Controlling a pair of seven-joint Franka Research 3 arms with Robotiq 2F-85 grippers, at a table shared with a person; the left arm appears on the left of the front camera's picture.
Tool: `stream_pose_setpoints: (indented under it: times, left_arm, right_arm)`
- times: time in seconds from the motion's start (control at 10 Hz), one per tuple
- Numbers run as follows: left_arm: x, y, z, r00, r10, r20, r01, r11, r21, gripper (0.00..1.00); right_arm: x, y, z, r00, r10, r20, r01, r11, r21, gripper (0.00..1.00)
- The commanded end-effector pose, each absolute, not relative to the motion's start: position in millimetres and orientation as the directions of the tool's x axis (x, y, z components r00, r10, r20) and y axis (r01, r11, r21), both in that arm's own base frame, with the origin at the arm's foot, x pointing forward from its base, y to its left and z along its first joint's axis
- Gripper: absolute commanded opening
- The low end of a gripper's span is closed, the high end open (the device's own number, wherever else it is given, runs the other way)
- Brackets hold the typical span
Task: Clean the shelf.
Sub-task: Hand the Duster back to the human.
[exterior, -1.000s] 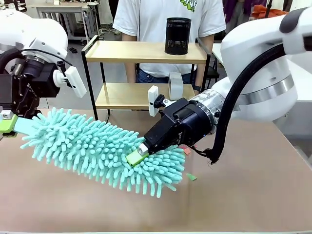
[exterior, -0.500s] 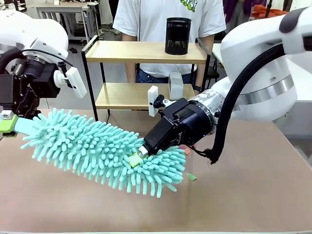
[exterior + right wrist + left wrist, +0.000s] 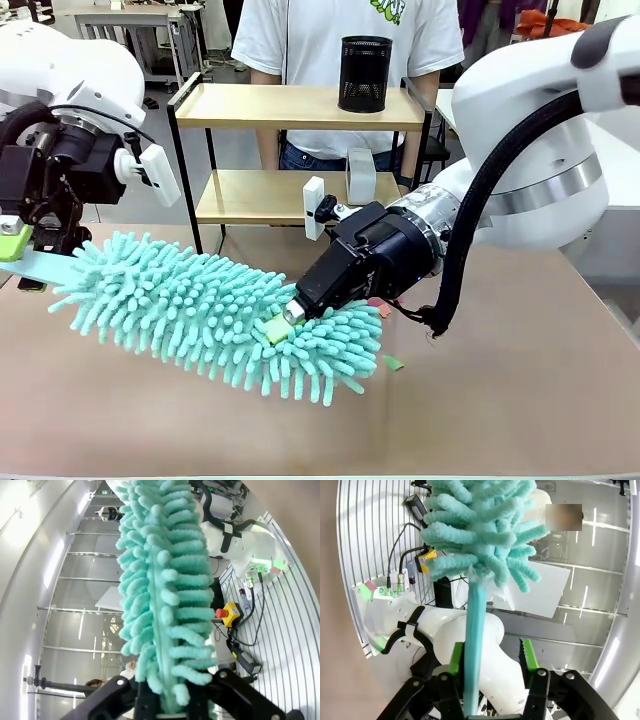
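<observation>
A: Okay, quick, nearest first: your right gripper (image 3: 283, 322) is clamped on the far end of the teal duster (image 3: 215, 310), fingers buried in the fluff. The right wrist view shows it pinching the spine.

B: And the left gripper (image 3: 492, 662)?

A: In its wrist view the jaws stand apart around the duster's flat handle (image 3: 474, 640); one pad looks close to it, the other clearly off. So you likely don't have a firm hold on that side.

B: Risk?

A: If you lift now, the handle could slip out of the left and the duster would swing off the right alone. It could also snag the black frame.

B: Where's the shelf (image 3: 290, 105)?

A: Beyond both grippers, well apart, across the brown table (image 3: 480, 400). A black mesh cup (image 3: 364, 73) stands on its top board; a sweep could knock it over. The person (image 3: 330, 30) stands right behind.
</observation>
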State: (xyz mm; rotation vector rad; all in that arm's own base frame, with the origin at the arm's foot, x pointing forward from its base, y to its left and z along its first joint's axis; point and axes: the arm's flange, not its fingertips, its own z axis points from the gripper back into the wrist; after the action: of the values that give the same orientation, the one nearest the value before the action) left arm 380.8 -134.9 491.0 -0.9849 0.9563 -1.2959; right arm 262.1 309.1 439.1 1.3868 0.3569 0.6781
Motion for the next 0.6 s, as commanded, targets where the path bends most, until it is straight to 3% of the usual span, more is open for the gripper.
stream_pose_setpoints:
  times: [0.0,0.2,0.4,0.5]
  left_arm:
    - [387.4,-107.8,510.2,0.131,-0.991,0.016,0.338,0.030,-0.941,1.00]
    - [389.9,-46.3,529.4,0.338,-0.934,0.117,0.367,0.016,-0.930,1.00]
    - [392.4,14.4,520.4,0.566,-0.814,0.131,0.292,0.049,-0.955,1.00]
    - [385.5,44.8,514.6,0.634,-0.749,0.192,0.286,-0.004,-0.958,1.00]
  right_arm:
    - [261.4,285.8,453.7,0.726,0.666,0.169,-0.261,0.039,0.965,0.00]
    - [257.3,251.3,477.6,0.707,0.678,0.199,-0.295,0.026,0.955,0.00]
    - [254.6,209.6,521.8,0.699,0.662,0.270,-0.344,-0.021,0.939,0.00]
    - [254.9,179.9,548.7,0.728,0.604,0.324,-0.386,-0.030,0.922,0.00]
